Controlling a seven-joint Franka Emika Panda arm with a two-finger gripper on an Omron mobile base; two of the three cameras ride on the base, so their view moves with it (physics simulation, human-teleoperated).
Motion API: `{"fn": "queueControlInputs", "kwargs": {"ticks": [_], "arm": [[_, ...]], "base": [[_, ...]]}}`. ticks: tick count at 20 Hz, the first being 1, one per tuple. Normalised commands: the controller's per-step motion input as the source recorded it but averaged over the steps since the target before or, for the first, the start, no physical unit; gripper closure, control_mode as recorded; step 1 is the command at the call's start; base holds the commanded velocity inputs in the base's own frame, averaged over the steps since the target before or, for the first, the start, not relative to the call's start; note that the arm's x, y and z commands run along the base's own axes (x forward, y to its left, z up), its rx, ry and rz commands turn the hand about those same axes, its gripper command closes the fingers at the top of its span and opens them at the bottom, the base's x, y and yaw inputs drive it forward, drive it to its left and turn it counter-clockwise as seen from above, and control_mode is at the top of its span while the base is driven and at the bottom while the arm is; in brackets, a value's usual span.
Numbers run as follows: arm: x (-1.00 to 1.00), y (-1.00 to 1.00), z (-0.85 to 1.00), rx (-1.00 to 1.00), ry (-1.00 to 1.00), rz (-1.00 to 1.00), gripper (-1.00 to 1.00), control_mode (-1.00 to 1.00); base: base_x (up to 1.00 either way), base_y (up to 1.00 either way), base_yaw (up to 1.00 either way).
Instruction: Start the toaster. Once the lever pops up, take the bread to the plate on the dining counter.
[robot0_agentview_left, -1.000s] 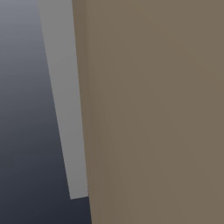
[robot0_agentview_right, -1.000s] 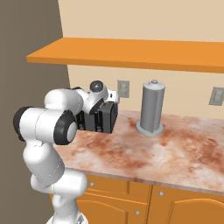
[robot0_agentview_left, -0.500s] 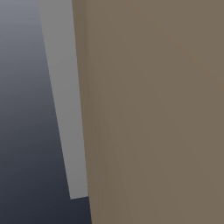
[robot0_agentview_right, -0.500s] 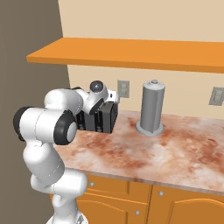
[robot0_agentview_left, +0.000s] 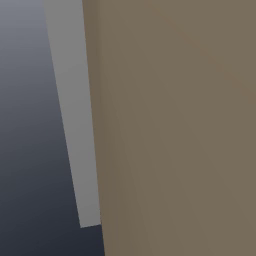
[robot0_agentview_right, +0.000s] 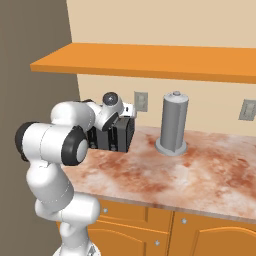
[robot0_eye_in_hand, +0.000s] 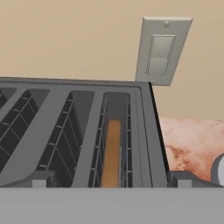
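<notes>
1. The toaster (robot0_eye_in_hand: 87, 131) has a matt dark grey metal body with thin wire guards inside its slots.
2. The bread (robot0_eye_in_hand: 112, 153) sits in one slot, tan-brown and smooth-edged.
3. The table (robot0_agentview_right: 200, 175) has a polished pinkish-brown marbled stone top.
4. Orange wooden cabinets (robot0_agentview_right: 150, 232) carry small metal knobs.
5. A grey canister (robot0_agentview_right: 173, 125) looks like brushed metal.

Above the toaster (robot0_agentview_right: 112, 134) the way up is free until the orange shelf (robot0_agentview_right: 150, 57), the wall closes 12 o'clock, and a grey canister (robot0_agentview_right: 173, 124) stands at 3 o'clock.
</notes>
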Motion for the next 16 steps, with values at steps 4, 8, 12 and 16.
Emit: {"fn": "queueControlInputs", "kwargs": {"ticks": [4, 8, 12, 16], "arm": [[0.00, 0.00, 0.00, 0.00, 0.00, 0.00, -1.00, -1.00], [0.00, 0.00, 0.00, 0.00, 0.00, 0.00, -1.00, -1.00], [0.00, 0.00, 0.00, 0.00, 0.00, 0.00, -1.00, -1.00], [0.00, 0.00, 0.00, 0.00, 0.00, 0.00, -1.00, -1.00]], "base": [[0.00, 0.00, 0.00], [0.00, 0.00, 0.00], [0.00, 0.00, 0.00], [0.00, 0.00, 0.00]]}}
